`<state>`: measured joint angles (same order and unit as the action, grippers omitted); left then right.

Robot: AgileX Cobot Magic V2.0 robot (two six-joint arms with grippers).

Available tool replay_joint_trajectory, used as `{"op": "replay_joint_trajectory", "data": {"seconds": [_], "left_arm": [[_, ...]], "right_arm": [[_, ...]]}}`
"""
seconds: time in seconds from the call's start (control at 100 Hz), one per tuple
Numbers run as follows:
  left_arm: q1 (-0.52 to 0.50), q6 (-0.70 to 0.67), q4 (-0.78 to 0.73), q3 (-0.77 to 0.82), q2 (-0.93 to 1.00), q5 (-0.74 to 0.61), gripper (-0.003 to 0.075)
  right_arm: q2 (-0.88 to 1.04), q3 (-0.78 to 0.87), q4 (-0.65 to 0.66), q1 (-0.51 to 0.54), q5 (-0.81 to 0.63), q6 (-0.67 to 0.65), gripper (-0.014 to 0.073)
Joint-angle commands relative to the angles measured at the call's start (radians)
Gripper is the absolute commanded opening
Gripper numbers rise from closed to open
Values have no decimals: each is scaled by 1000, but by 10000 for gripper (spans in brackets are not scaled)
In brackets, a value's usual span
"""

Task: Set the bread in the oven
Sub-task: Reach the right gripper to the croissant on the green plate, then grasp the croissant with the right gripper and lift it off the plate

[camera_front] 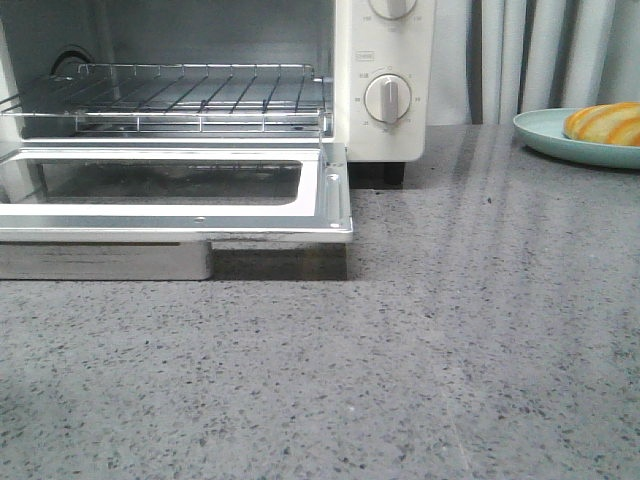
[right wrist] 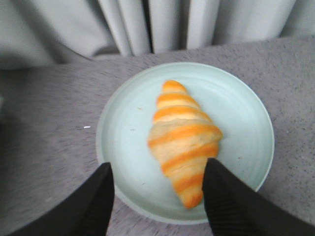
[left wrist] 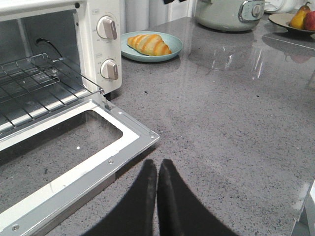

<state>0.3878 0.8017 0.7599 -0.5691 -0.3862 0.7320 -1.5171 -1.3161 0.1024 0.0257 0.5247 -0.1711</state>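
On pale-green plate (right wrist: 123,128): orange bread (right wrist: 183,140) w/ cream stripes, glossy.

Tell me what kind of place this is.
Likely a kitchen counter: a speckled grey countertop holds an open oven, bread on a plate, a fruit bowl, and what looks like a cooker.

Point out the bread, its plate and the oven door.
bread (right wrist: 183,140): right wrist view, middle of the striped crust.
plate (right wrist: 125,123): right wrist view, bare surface beside the roll.
oven door (camera_front: 335,190): front view, right metal frame edge.
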Motion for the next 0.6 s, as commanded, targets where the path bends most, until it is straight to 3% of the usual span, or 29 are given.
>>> {"op": "replay_joint_trajectory", "data": {"seconds": [0.0, 0.29, 0.36, 0.41, 0.46, 0.59], "left_arm": [[0, -4, 47, -27, -6, -39, -22], [0, -4, 120, -27, -6, -11, -22], [0, -4, 131, -27, -6, 2, -22], [0, -4, 134, -27, -6, 12, -22], [0, -4, 134, -27, -6, 17, -22], [0, -4, 134, -27, -6, 22, -22]], "right_arm": [[-59, -39, 13, 30, -105, -3, 369], [-275, -39, -66, 60, -135, -2, 351], [-288, -39, -66, 60, -110, -2, 258], [-288, -39, -66, 60, -92, -2, 120], [-281, -39, -66, 60, -84, -2, -82], [-205, -43, -69, 60, -141, -2, -69]]}}
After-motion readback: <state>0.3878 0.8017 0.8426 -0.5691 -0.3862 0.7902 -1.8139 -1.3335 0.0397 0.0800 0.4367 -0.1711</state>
